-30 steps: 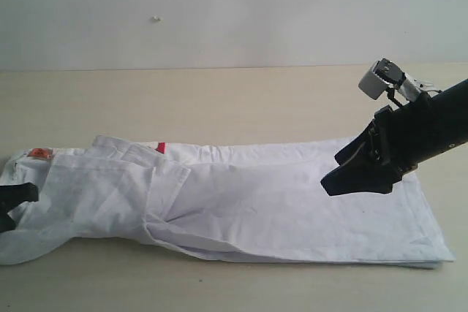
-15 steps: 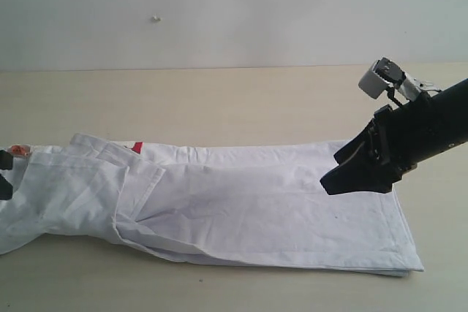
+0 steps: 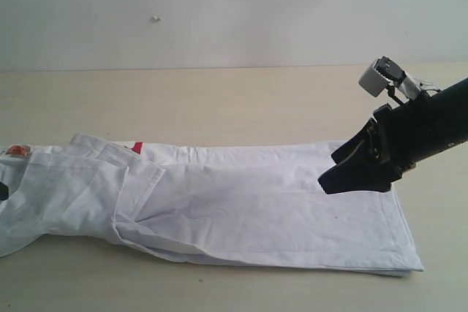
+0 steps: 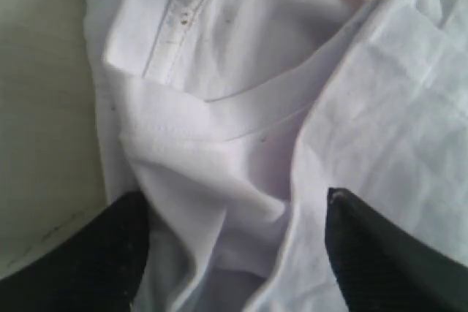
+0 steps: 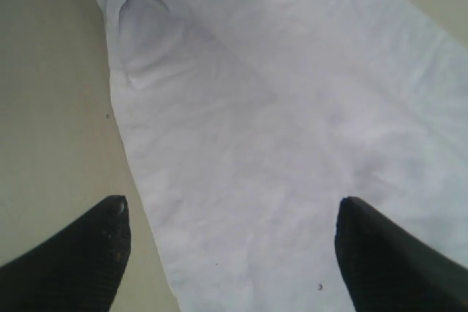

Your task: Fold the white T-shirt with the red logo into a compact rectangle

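The white T-shirt lies on the pale tabletop as a long band, folded lengthwise and stretched across the exterior view. Its collar end reaches that view's left border and its hem end lies square at the right. A sliver of the red logo peeks out along the far edge, near the collar end, mostly buried under a folded-over sleeve flap. The orange neck tag shows at the far left.

The right claw hangs above the hem end, jaws spread wide and gripping nothing. Its wrist view shows one finger over bare tabletop and the other over cloth, so it straddles one long edge of the shirt. The left claw is nearly out of the exterior view at the left border. Seen from its wrist, it also gapes wide, with bunched fabric just below the ribbed collar lying between its fingers. No pinch on the cloth is visible.

The hem edge and the near long edge lie flat and fairly straight, with layered folds visible at the near corner. A broad stretch of bare tabletop runs from the far edge to the wall. There is also open tabletop past the hem on the right, and a narrower strip in front.
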Robot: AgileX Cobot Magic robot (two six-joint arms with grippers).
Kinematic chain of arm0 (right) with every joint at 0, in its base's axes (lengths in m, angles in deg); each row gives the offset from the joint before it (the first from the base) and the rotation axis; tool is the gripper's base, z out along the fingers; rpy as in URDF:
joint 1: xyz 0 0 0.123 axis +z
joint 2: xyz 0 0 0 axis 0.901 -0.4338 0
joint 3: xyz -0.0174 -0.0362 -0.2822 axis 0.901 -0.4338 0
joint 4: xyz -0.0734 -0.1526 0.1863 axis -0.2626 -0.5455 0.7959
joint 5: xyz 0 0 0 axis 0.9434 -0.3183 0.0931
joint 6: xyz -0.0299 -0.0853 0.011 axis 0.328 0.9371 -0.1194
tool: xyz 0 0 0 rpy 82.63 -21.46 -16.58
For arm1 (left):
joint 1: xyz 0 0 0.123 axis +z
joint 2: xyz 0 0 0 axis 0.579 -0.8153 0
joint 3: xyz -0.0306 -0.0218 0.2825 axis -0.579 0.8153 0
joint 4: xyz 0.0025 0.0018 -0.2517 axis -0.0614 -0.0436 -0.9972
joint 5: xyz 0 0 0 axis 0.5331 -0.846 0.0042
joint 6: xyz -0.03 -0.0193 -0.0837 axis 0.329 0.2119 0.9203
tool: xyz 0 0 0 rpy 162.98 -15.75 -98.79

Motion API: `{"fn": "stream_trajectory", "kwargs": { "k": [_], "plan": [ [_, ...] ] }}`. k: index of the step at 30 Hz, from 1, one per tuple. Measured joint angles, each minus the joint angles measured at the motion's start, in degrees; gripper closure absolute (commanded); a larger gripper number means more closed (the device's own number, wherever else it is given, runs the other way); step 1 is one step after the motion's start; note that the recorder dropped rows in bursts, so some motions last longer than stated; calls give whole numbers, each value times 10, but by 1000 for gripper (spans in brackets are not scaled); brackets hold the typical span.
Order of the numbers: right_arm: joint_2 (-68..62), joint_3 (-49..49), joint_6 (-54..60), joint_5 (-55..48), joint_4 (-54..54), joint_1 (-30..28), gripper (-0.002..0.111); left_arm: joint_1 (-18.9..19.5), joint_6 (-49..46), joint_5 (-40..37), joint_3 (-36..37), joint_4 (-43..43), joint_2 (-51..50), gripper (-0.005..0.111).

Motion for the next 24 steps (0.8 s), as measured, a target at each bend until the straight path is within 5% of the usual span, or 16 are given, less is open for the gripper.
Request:
{"fn": "stream_trajectory", "kwargs": {
  "k": [24],
  "plan": [
    [0,0,25,0,21,0,34,40,-53,21,-15,8,-15,40]
  ]
}}
